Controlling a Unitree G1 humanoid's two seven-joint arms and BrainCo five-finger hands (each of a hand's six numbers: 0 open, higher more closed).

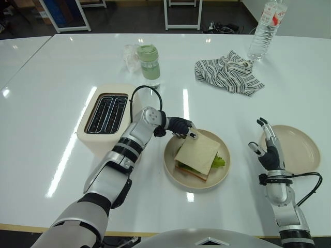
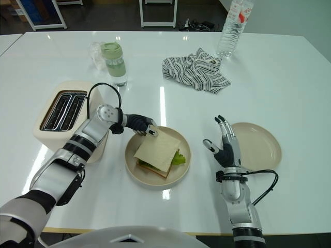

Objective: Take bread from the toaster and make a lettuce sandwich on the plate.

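A cream toaster stands at the left with both slots empty. To its right a beige plate holds a sandwich: a bottom slice, green lettuce and a top bread slice lying slightly askew. My left hand is at the slice's far left corner, its fingers curled and pinching that corner. My right hand stands upright and open over the table, next to a second, bare plate.
My left arm's black cable loops behind my left wrist. Further back stand a green lidded cup with clear plastic beside it, a striped cloth and a water bottle.
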